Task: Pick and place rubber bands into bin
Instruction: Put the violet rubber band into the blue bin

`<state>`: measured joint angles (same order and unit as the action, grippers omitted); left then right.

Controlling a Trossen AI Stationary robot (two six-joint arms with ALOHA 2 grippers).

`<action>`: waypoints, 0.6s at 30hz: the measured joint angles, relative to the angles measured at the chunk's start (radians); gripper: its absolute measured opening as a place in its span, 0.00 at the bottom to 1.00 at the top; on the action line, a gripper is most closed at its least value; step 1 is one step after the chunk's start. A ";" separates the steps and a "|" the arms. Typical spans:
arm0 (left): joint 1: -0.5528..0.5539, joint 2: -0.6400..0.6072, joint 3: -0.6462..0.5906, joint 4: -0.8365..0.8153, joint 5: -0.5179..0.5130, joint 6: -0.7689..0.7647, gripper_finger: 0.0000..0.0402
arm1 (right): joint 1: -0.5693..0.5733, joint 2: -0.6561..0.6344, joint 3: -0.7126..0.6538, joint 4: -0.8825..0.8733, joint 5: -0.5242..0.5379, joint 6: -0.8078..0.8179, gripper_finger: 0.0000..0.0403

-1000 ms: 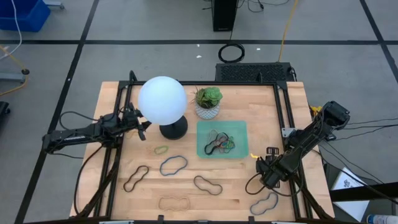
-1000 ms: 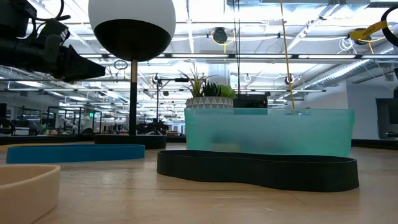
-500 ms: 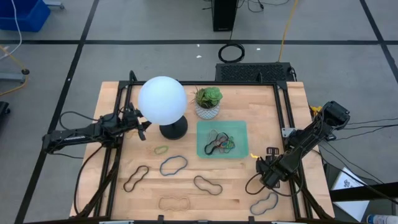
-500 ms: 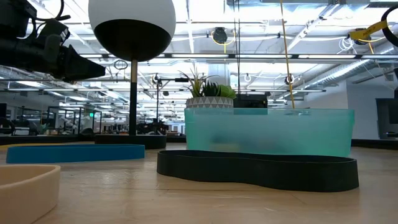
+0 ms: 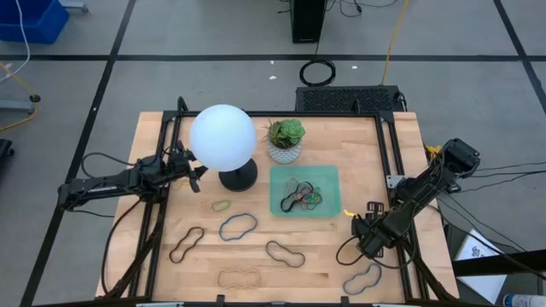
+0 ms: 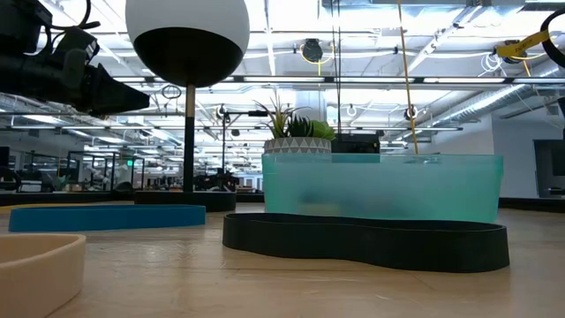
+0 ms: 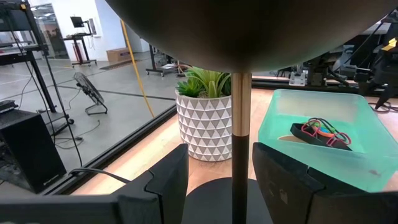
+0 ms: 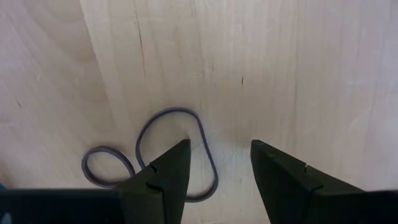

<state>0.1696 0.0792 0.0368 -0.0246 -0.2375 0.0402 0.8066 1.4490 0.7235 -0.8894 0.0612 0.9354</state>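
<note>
The mint-green bin (image 5: 333, 175) sits right of the table's middle with several rubber bands (image 5: 300, 196) in it. Loose bands lie flat on the wood: green (image 5: 222, 205), blue (image 5: 238, 226), black (image 5: 186, 244), dark (image 5: 285, 253), tan (image 5: 239, 278) and a dark one (image 5: 363, 277) near the front right. My right gripper (image 5: 360, 230) is open above the table, pointing down; its wrist view shows that dark peanut-shaped band (image 8: 155, 155) below the open fingers (image 8: 221, 168). My left gripper (image 5: 196, 176) is open and empty beside the lamp's base (image 5: 237, 177).
A globe lamp (image 5: 223, 136) stands at the table's far left-middle, its stem (image 7: 239, 124) just ahead of my left gripper (image 7: 219, 180). A white plant pot (image 5: 285, 141) stands behind the bin. Black frame rails (image 5: 394, 153) run along the table's sides.
</note>
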 joint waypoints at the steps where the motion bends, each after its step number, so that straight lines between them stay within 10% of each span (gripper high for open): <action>1: 0.000 0.000 0.000 0.000 0.000 0.000 0.46 | 0.000 0.000 0.000 0.000 0.000 0.010 0.41; 18: 0.000 0.000 0.000 0.001 0.000 -0.003 0.46 | -0.031 0.000 -0.002 0.008 -0.099 -0.030 0.41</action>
<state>0.1696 0.0793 0.0368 -0.0238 -0.2375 0.0371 0.7756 1.4494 0.7219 -0.8812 -0.0376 0.9058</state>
